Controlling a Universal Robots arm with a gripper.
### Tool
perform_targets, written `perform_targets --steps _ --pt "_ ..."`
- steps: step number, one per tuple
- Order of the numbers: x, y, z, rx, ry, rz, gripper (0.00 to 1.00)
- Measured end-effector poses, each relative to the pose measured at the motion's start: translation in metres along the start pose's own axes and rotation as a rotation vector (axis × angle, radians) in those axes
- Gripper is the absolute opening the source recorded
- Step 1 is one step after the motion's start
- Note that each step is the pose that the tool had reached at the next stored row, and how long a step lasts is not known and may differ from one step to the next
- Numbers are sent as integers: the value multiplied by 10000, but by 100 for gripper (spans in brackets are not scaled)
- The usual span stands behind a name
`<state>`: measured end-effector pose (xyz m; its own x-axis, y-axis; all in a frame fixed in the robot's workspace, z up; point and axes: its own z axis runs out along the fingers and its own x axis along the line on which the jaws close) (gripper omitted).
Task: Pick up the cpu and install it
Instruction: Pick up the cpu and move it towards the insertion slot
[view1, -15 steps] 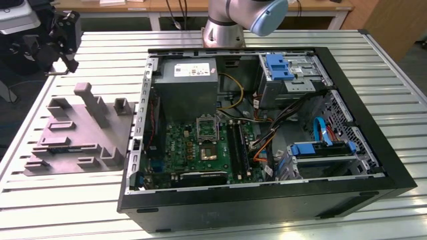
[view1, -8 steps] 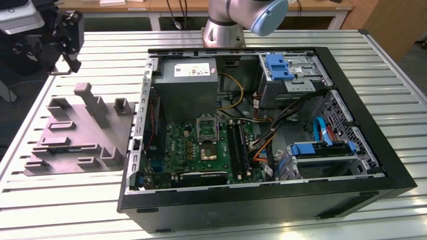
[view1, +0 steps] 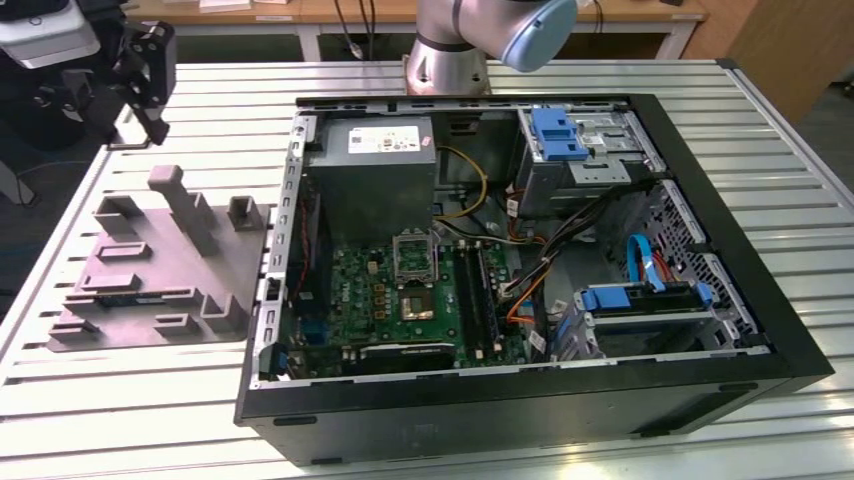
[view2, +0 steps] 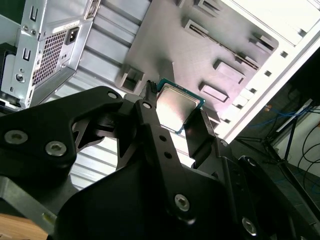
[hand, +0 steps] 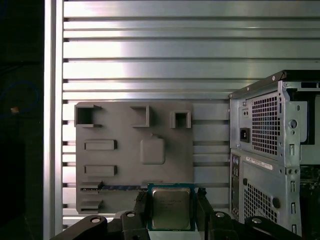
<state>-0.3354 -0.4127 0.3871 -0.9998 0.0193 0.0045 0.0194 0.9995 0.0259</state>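
The cpu (hand: 171, 207), a thin square chip with a silvery metal top and green rim, is clamped between my gripper's (hand: 171, 212) black fingers (hand: 141, 205). In the second wrist view the cpu (view2: 177, 107) is held by two opposite edges in the gripper (view2: 176, 119). In the exterior view the gripper (view1: 150, 130) hangs high over the table's back corner on the exterior view's left, above the grey moulded holder (view1: 147, 270). The dark framed socket (view1: 414, 255) sits on the green board inside the open computer case (view1: 787, 340), well away from the gripper.
The grey holder (hand: 130, 165) with upright posts lies on the slatted metal table (hand: 150, 50) beside the case's rear panel (hand: 265, 145). Cables, blue drive brackets (view1: 641, 298) and a power supply (view1: 380, 150) crowd the case. The arm's base (view1: 447, 60) stands behind the case.
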Motion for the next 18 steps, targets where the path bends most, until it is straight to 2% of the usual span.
perform_targets --steps 18 --pt "-135 3 -1 0 0 0 47"
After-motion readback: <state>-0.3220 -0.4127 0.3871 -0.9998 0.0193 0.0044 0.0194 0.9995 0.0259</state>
